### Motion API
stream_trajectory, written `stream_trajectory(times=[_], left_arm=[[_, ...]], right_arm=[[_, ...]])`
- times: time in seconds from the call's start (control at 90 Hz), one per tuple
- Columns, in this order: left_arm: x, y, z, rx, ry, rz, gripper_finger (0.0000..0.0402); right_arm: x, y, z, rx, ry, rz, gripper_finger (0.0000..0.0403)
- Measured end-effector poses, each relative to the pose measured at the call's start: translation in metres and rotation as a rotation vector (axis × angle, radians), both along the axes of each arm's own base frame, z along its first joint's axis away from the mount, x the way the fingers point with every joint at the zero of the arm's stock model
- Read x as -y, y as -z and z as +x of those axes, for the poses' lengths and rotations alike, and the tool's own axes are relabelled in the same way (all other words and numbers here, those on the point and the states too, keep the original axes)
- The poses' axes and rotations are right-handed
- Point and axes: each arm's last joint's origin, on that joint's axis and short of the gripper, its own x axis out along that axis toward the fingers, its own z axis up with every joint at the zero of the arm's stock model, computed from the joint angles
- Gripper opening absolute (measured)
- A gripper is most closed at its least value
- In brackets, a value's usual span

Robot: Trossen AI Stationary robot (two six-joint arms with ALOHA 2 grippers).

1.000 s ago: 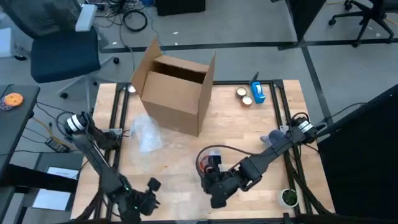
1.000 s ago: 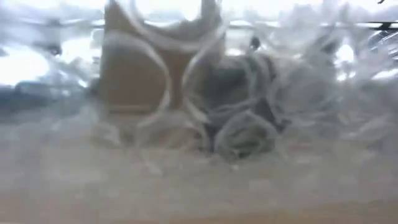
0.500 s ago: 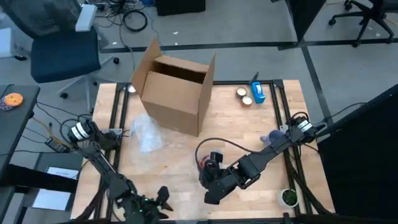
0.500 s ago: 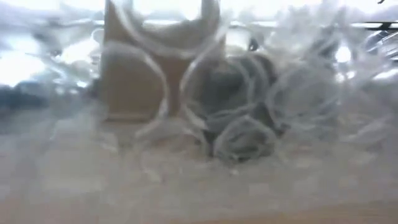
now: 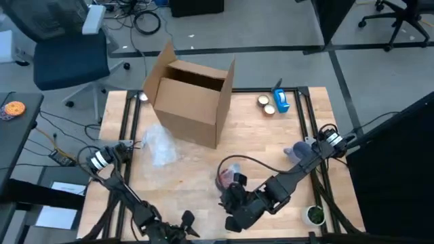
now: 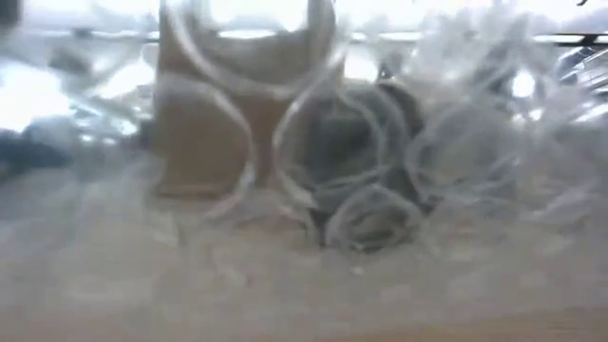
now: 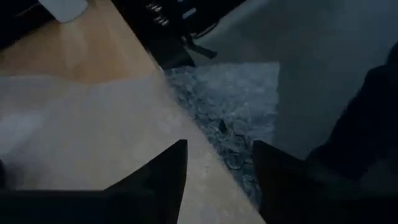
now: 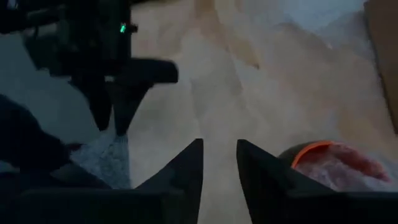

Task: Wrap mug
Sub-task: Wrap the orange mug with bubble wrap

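- Left tool (image 5: 184,222) at near bench (image 5: 271,142) edge, fingers parted, empty, over bubble wrap (image 7: 239,118) hanging off the edge.
- Right tool (image 5: 234,215) slightly parted, empty, beside mug (image 5: 226,177).
- Mug seemingly part-covered; wrapping judged unfinished.
- Farther: cardboard box (image 5: 192,98).

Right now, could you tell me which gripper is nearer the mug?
The right gripper, close beside the mug; the left gripper is farther off at the table edge.

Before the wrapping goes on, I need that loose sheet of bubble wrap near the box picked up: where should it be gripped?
Take the bubble wrap by its raised, crumpled edge facing the table's front, coming from the left end effector's side. It lies bunched and free on the table, beside the box, so that side is probably least obstructed.
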Motion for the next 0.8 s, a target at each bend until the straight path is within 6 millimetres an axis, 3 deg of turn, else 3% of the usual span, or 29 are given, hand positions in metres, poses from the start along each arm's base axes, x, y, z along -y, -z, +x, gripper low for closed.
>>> stream_trajectory(times=[0.167,0.422,0.522,0.667,0.8], left_arm=[[0.004,0.021,0.003,-0.044,-0.044,-0.016,0.0168],[-0.001,0.025,0.008,-0.049,-0.159,-0.072,0.0159],[-0.006,0.025,0.013,-0.059,-0.243,-0.135,0.0120],[-0.014,0.025,0.023,-0.099,-0.284,-0.198,0.0022],[-0.019,0.010,0.029,-0.102,-0.301,-0.278,0.0011]], right_arm=[[-0.012,-0.003,-0.006,0.040,0.000,0.035,0.0074],[-0.023,-0.005,-0.013,0.084,-0.003,0.030,0.0074],[-0.024,-0.004,-0.012,0.088,-0.011,0.026,0.0074],[-0.027,0.010,-0.009,0.118,-0.078,-0.012,0.0074],[-0.032,0.021,-0.005,0.185,-0.134,-0.008,0.0075]])
